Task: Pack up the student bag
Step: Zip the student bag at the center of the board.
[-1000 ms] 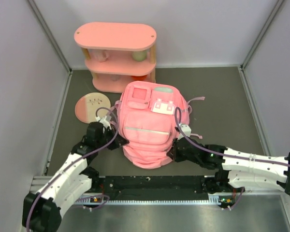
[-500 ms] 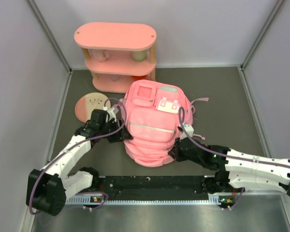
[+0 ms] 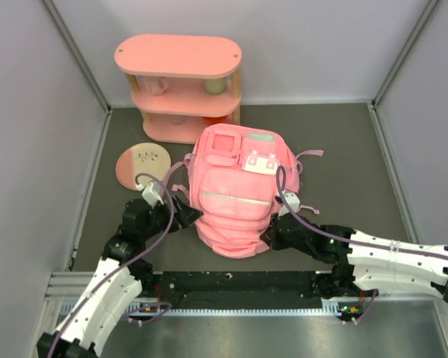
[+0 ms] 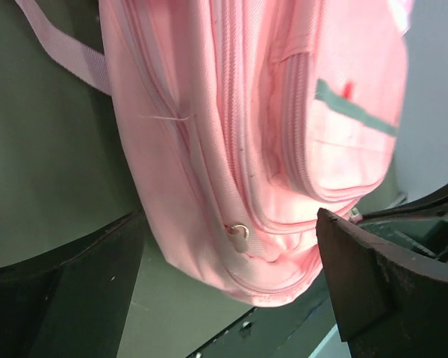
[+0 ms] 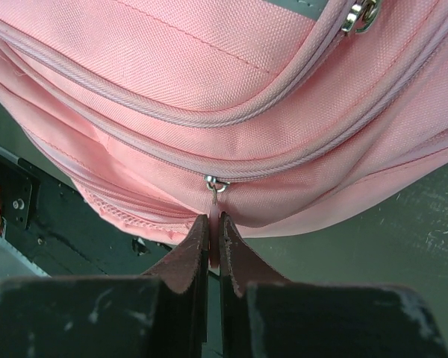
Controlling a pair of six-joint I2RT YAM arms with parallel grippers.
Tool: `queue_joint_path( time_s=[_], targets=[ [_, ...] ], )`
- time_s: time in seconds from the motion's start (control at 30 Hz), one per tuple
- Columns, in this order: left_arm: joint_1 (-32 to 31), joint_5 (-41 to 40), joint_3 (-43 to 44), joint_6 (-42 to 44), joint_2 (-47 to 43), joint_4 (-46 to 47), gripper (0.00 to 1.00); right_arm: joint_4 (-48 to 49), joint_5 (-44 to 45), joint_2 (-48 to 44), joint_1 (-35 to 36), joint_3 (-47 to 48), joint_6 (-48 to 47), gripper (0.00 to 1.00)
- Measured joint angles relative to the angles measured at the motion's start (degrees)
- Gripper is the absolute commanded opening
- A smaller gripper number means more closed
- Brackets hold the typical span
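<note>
Top external view: the student bag (image 3: 235, 190) lies front-up in the middle of the table (image 3: 351, 142), its lower end towards the arm bases. The left gripper (image 3: 187, 215) is just beside the bag's left edge, and whether its tips touch the fabric cannot be told from here. The right gripper (image 3: 269, 237) is tucked against the bag's lower right corner, its tips hidden under the bulge of fabric. Behind the bag stands a pink shelf (image 3: 179, 56), close to the bag's top edge; a flat pink disc (image 3: 142, 164) lies to the bag's left. Bare table opens to the right of the bag and behind it on that side, up to the grey walls. Left wrist view: the two dark fingers (image 4: 67, 287) stand wide apart, with the bag's lower side hanging between them; nothing is gripped, and the bag runs off the top edge. A pink strap (image 4: 67, 56) crosses the upper left corner. Right wrist view: the fingers are pressed together on the thin zip pull (image 5: 213, 195) at the bag's lower seam, and the tab's end is hidden between them. The bag fills the upper frame, cut off on three sides.
</note>
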Motion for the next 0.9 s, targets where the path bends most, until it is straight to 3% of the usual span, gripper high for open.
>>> queue_joint_path(
  time_s=[0.17,0.43,0.63,0.9],
  targets=[
    [0.00,-5.92,-3.13,-8.41,-10.21,0.87,0.98,0.13,0.02,0.00,0.00,0.00,0.09,0.00],
    [0.00,-10.84,-5.75,-16.92,-11.63,-2.64,0.99,0.66,0.04,-0.31,0.00,-0.61,0.28,0.00],
    [0.00,-14.40,-2.05,-17.22,-12.24,-9.51,0.98,1.09,0.37,-2.25,0.00,-1.92,1.49,0.00],
    [0.00,-9.46,-6.32,-16.96,-15.85,-1.14,0.99,1.27,0.72,-2.99,0.00,-2.49,2.71,0.00]
  ],
)
